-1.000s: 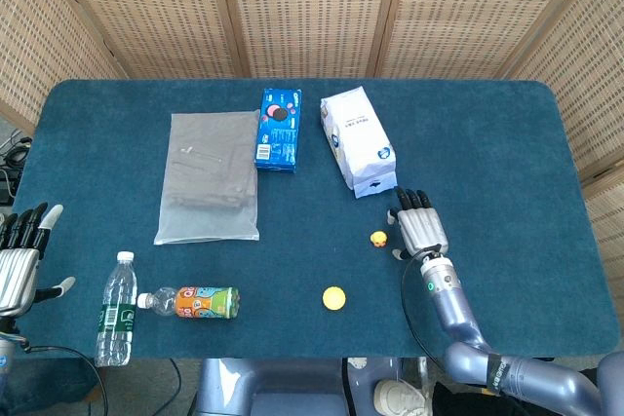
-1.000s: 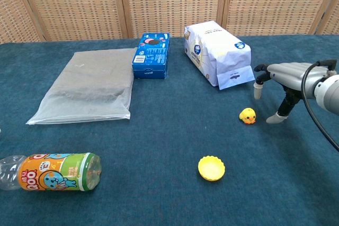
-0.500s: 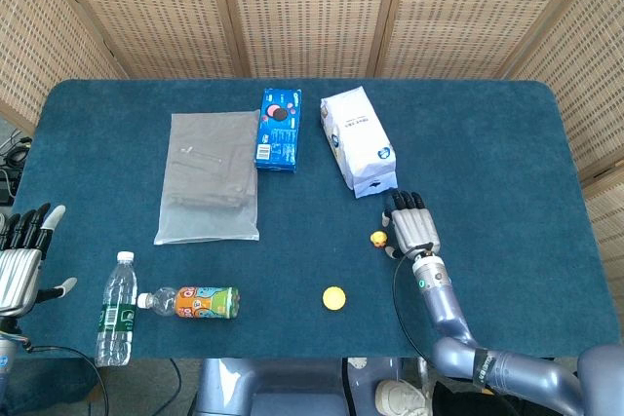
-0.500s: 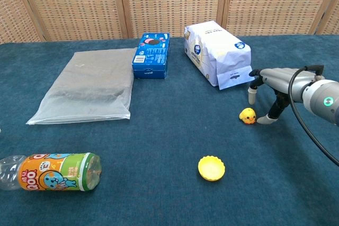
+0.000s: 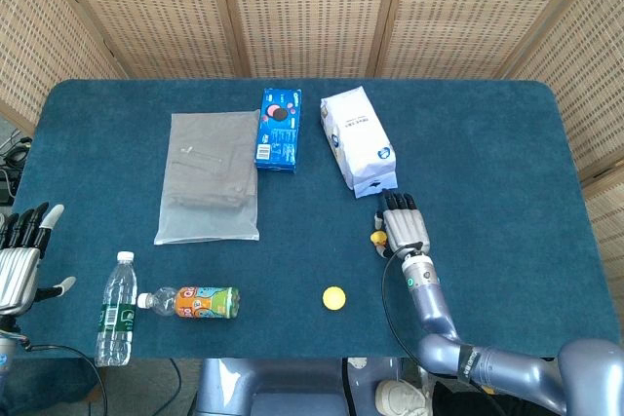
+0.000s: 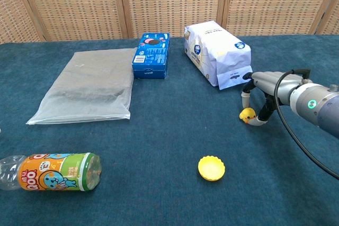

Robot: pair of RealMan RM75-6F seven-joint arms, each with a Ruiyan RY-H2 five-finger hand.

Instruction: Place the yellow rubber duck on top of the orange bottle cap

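The small yellow rubber duck stands on the blue table cloth; in the head view the duck peeks out at the left edge of my right hand. My right hand arches over it with fingers apart, the thumb tip at the duck's right side and a fingertip just above it. I cannot tell whether it touches the duck. The orange-yellow bottle cap lies open side up, nearer the front and to the left of the duck. My left hand is open at the far left table edge.
A white bag lies just behind my right hand. A blue cookie box and a clear plastic pouch lie further left. A Qoo bottle and a water bottle lie at the front left.
My right hand has slid left across the table and closed in over the duck. The duck, the cap and the left hand have not moved.
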